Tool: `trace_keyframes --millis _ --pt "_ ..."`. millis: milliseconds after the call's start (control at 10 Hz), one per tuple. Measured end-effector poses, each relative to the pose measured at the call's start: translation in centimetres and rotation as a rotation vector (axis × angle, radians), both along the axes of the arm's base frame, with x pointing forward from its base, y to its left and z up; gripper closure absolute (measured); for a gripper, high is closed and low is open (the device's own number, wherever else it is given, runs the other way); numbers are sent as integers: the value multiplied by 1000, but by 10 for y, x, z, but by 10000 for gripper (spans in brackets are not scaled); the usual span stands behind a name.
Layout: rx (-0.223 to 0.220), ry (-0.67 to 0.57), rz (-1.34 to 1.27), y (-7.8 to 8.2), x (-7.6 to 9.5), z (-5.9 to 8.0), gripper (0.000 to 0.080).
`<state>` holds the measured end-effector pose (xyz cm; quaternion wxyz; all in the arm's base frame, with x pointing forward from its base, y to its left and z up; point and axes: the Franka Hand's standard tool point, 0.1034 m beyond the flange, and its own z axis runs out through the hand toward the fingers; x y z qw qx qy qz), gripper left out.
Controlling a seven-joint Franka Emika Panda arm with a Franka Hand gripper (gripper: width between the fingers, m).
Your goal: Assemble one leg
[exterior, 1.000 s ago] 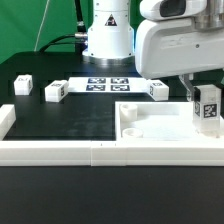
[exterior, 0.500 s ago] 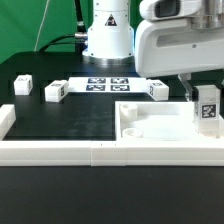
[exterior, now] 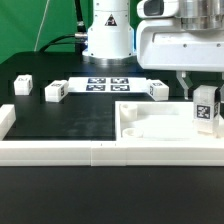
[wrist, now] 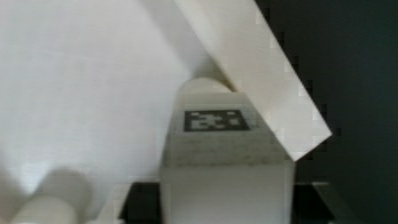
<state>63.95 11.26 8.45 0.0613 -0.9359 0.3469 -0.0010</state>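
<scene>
My gripper is shut on a leg, a small white block with a black-and-white tag facing the camera. It holds the leg upright over the right end of the large white tray-like part, near its right rim. In the wrist view the leg fills the middle, with my gripper closed on it and dark fingers on both sides. The tray's rim runs diagonally behind it. Three more legs lie on the black table: two at the exterior view's left and one just right of the marker board.
The marker board lies at the back in front of the robot base. A white rail runs across the table, with a raised end at the exterior view's left.
My gripper and the held leg have stayed at about the same height over the tray's right end. The wrist has turned a little. The loose legs have not moved.
</scene>
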Motion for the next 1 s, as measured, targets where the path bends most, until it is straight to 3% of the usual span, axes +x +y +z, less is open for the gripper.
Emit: trace_keyframes --millis 400,800,900,1000 --pt "15 49 -438 -2 0 -1 508" --pt "33 67 -552 -3 -1 -1 508" --pt "33 66 -546 -2 -1 -1 349" --pt "31 60 -486 -1 -1 -1 349"
